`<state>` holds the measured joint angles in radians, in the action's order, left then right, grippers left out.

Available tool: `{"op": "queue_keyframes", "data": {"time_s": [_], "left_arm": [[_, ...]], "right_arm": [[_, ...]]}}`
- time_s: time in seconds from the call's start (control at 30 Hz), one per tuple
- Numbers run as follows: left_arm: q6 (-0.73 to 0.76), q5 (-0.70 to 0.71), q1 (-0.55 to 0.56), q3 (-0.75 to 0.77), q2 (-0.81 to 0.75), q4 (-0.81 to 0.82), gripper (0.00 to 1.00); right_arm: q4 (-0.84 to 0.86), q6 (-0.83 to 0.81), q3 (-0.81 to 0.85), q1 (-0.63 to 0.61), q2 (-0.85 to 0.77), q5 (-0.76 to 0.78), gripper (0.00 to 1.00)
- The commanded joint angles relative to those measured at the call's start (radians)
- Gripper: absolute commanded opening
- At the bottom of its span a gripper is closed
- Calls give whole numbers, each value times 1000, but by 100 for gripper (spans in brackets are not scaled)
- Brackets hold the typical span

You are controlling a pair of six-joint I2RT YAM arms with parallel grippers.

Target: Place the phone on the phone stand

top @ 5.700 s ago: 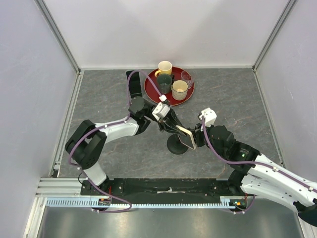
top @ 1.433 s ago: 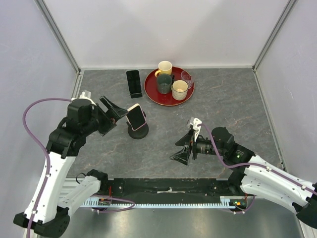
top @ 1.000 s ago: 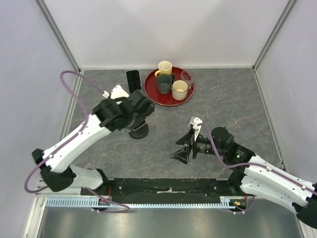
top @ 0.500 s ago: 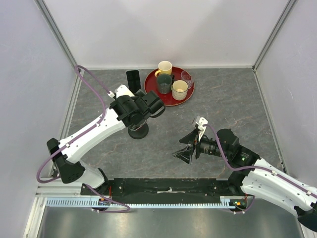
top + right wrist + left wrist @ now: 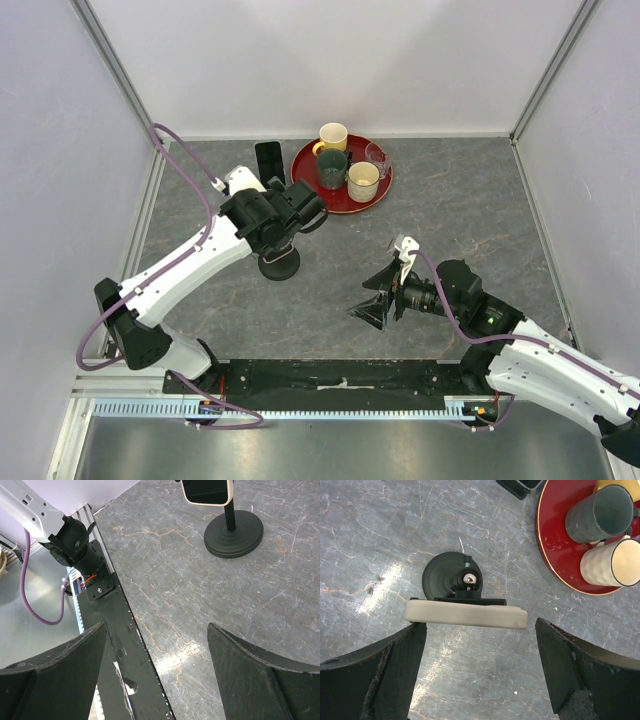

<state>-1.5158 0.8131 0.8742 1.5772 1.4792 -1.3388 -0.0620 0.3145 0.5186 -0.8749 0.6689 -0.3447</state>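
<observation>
Phone (image 5: 465, 616) sits in the holder on top of the phone stand (image 5: 442, 575). In the left wrist view it is seen edge-on from above, its cream case edge lying across the post with the round disc base behind it. The right wrist view shows the lower part of the glossy black screen at the top of the post, clear of the desk (image 5: 450, 220). In the top view the phone itself is mostly hidden under the left arm's wrist; only its pale lower edge and the disc base show, left of the desk's middle, about midway between far and near edges. Left tool (image 5: 481, 630) hangs over the stand with jaws spread wide, gripping nothing, its 2 fingers (image 5: 395, 670) standing off either end of the phone. One tip is just beside the case end, contact cannot be told; the other is apart. Right tool (image 5: 156, 630) is also spread wide and empty, over the desk towards the near edge, well apart from the stand and pointing at it. At the far edge, about the centre: red tray (image 5: 300, 180) carrying 3 mugs (image 5: 331, 168) and 1 clear glass (image 5: 377, 154). Black slab (image 5: 268, 162) lies just beside the tray, on the side of the desk's left edge.
</observation>
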Motion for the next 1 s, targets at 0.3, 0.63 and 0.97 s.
{"op": "queue_keyframes", "data": {"time_s": [0.3,0.63,0.97], "left_arm": [[146,112,-14,18,7,-200,96],[397,89,-14,-127,-175,-6,96],[459,87,-14,-184,-181,150,95]], "right_arm": [[44,6,8,2,11,10,88],[112,14,-3,1,60,-14,89],[114,28,-11,2,46,-10,88]]}}
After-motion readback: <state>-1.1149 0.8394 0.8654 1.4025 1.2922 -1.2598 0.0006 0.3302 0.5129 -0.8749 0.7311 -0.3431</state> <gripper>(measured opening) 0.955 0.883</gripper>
